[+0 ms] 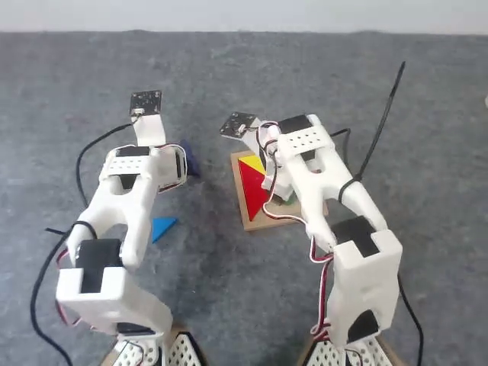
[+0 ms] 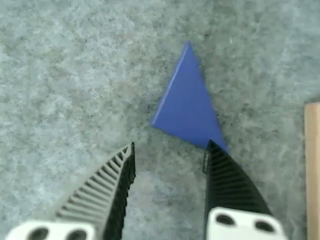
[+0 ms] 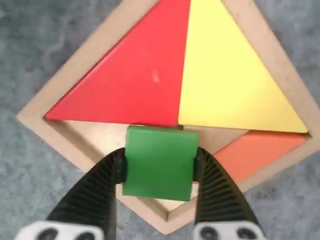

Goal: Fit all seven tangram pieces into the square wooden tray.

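Wooden tray: red triangle, yellow triangle and orange piece are seated. Green square is pinched above it by the right gripper. Blue triangle lies outside on the table, just ahead of the spread jaws of the left gripper. Four placements are judged outstanding.

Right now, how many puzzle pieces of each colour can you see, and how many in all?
red piece: 1
yellow piece: 1
orange piece: 1
green piece: 1
dark blue piece: 1
light blue piece: 1
Total: 6
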